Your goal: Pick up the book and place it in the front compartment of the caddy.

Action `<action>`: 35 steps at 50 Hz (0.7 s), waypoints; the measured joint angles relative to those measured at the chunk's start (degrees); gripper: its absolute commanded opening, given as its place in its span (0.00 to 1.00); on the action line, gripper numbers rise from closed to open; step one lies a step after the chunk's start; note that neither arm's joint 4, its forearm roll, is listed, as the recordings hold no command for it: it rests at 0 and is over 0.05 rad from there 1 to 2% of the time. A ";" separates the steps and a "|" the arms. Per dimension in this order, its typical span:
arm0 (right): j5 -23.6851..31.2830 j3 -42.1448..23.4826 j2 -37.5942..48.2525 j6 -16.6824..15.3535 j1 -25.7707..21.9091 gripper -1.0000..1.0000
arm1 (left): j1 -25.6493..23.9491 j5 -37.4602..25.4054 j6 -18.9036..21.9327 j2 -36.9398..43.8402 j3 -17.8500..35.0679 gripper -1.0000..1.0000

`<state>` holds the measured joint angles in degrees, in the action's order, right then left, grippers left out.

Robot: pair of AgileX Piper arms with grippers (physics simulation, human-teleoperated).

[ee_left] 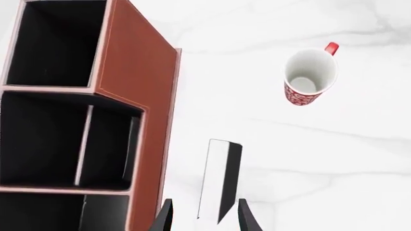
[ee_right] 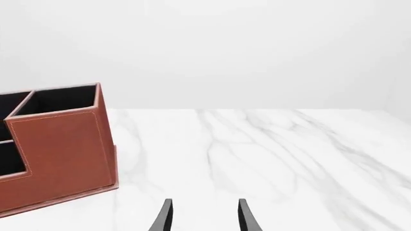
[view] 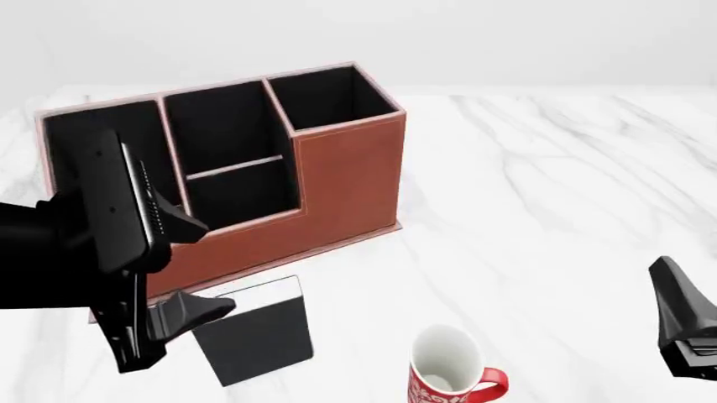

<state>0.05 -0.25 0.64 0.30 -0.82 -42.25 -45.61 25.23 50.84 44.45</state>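
Observation:
The book (view: 255, 332), black with a white page edge, stands on its edge on the table just in front of the caddy (view: 348, 172). From the left wrist view the book (ee_left: 218, 180) shows between the tips of my left gripper (ee_left: 205, 220), whose fingers are spread wider than the book. Seen from the front, my left gripper (view: 201, 269) hangs above and left of the book, open. The caddy (ee_left: 138, 96) is reddish-brown with black compartments. Low at the right edge, my right gripper (view: 683, 332) is far from both. It is open with nothing in it (ee_right: 205, 219).
A red-and-white mug (view: 448, 374) stands upright to the right of the book, near the table's front edge; it also shows in the left wrist view as the mug (ee_left: 310, 77). The white marble table (view: 560, 210) stretches to the right of the caddy (ee_right: 61, 154).

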 measured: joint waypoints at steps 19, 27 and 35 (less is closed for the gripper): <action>0.00 0.00 0.00 0.00 0.00 1.00 | -0.48 1.71 -1.02 0.75 -2.18 1.00; 0.00 0.00 0.00 0.00 0.00 1.00 | -0.54 2.27 -1.08 1.19 -2.80 1.00; 0.00 0.00 0.00 0.00 0.00 1.00 | -0.77 2.98 -1.27 1.81 -3.31 1.00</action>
<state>0.05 -0.25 0.64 0.30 -0.82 -43.02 -42.63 23.96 52.65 41.13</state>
